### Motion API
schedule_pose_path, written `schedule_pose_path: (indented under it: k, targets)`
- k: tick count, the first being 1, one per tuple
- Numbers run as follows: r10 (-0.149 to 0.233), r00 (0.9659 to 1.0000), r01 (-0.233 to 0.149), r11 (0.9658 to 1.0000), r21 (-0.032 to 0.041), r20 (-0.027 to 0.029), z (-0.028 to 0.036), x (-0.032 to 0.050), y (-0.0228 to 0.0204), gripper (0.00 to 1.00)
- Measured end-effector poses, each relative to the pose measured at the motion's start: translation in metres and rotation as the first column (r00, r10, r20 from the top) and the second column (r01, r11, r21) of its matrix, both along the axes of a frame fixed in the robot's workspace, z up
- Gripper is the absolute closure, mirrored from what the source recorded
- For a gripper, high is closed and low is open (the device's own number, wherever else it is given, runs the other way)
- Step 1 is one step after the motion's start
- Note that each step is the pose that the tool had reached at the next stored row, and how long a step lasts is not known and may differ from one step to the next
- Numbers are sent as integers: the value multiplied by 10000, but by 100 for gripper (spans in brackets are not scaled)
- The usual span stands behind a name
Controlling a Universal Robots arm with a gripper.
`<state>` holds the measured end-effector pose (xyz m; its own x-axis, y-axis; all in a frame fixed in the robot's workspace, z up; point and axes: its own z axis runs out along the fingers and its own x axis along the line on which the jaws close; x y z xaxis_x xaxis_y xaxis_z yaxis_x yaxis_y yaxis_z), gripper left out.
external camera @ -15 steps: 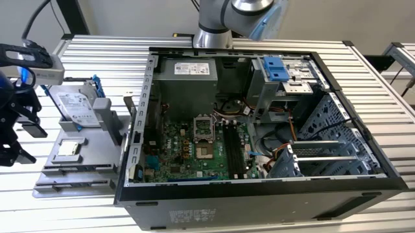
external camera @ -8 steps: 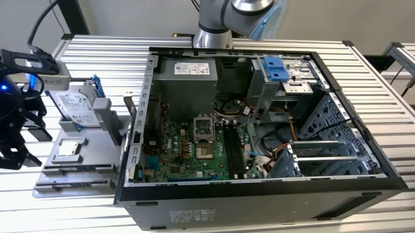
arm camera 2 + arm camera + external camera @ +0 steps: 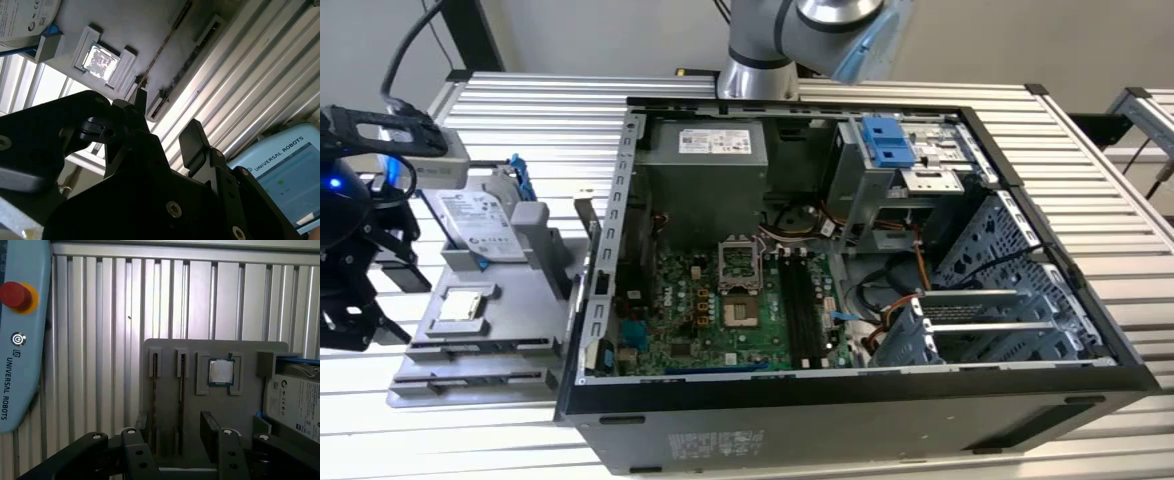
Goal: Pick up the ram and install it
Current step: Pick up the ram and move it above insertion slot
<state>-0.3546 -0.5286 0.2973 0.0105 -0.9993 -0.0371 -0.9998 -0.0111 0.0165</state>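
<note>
Currently: black end effector (image 3: 174,422), wide and empty, held over dark narrow ram stick (image 3: 181,385), racked edge-up in grey holder (image 3: 250,405), presumably for pinching.

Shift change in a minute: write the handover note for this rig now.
Tool: open, holding nothing, at the holder.
Ram: on edge in the holder, with a second stick beside it and the CPU on its other side.
Done: tool lined up at the sticks.
Left: pick-up and install; the case's slots look empty.
</note>
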Motion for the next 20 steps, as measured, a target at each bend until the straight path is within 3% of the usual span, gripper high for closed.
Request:
schedule_pose_path:
  k: [8, 20]
  targets:
    - [0, 10000, 0, 10000, -1, 0, -113, 63, 0, 0]
    - [0, 10000, 0, 10000, -15, 0, -313, 67, -3, 0]
